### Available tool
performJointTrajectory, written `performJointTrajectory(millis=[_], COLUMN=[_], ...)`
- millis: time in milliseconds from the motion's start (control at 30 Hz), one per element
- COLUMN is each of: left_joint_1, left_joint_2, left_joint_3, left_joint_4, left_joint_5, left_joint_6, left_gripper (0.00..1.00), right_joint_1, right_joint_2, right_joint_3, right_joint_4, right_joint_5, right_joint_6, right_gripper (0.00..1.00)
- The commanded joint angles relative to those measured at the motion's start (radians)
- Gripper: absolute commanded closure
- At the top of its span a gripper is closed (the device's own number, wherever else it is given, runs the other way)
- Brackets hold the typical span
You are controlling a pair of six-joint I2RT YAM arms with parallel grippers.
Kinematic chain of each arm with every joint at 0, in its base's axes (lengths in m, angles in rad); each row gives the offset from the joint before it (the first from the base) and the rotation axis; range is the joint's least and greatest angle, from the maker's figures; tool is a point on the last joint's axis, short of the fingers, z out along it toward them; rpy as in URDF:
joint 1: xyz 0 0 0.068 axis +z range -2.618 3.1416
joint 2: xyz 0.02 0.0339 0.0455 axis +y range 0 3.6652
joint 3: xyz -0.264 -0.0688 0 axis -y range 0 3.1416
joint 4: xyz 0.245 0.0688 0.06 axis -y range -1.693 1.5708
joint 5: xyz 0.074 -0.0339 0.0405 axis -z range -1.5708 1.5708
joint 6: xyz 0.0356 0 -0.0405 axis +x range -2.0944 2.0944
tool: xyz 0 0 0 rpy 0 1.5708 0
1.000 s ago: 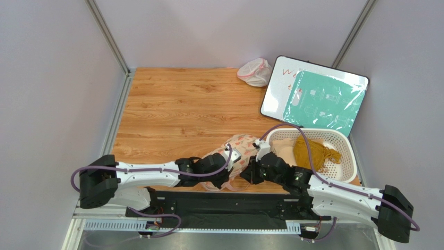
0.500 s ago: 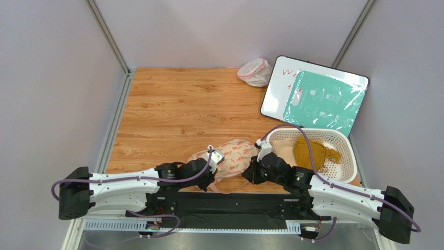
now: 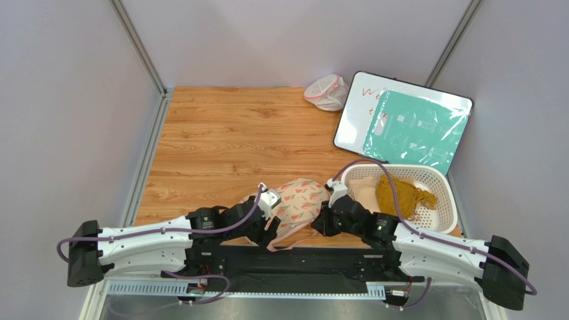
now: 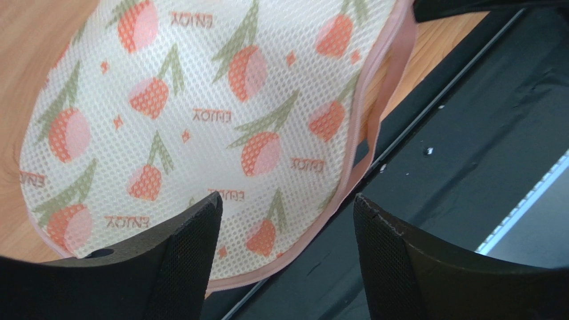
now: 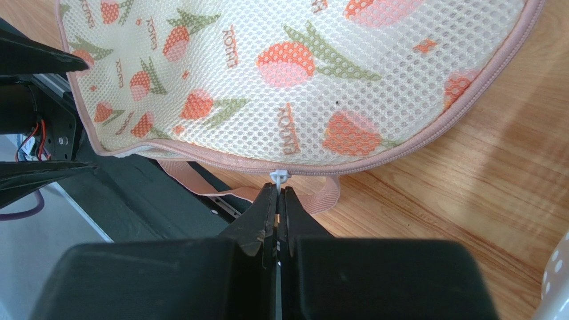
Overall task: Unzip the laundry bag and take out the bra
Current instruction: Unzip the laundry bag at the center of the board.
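Note:
The laundry bag (image 3: 298, 202), cream mesh with orange-pink tulips and pink edging, lies at the table's near edge between both arms, zipped as far as I can see. My left gripper (image 4: 287, 203) stands open at its near-left rim. The pink edging (image 4: 364, 140) runs between the fingers (image 4: 180, 267) without touching them. My right gripper (image 5: 277, 190) is shut on the white zipper pull (image 5: 278, 176) at the bag's near-right edge. In the top view the left gripper (image 3: 270, 231) and right gripper (image 3: 319, 224) flank the bag. The bra is hidden.
A white basket (image 3: 437, 179) holding a mustard cloth (image 3: 401, 193) stands at the right. A whiteboard (image 3: 401, 120) leans behind it. A small white mesh pouch (image 3: 326, 92) sits at the back. The black base rail (image 4: 467, 133) lies under the bag's overhanging rim. A pink strap (image 5: 319, 197) loops beside the zipper.
The left gripper dragged the bag's left end leftward, then opened and let go of it. The right gripper stayed shut on the zipper pull, hardly moving.

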Motion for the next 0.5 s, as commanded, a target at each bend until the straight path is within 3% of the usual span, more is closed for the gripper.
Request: performJointTrajectory(millis=[0,467], left_joint_1=[-0.002,-0.003], left_joint_2=[0.029,0.400], left_joint_3=[0.127,0.275], left_joint_4=[0.011,0.257], left_joint_5=[0.026,0.175], left_joint_6=[0.048,0.092], left_gripper=[0.22,0.20], right_joint_1=[-0.005,-0.005], right_joint_2=[0.011,0.014], right_joint_3=[0.029,0.019], right_joint_4=[0.057,0.082], right_joint_5=[-0.017,-0.045], right_joint_6=[-0.016,-0.007], right_gripper=[1.00,1.00])
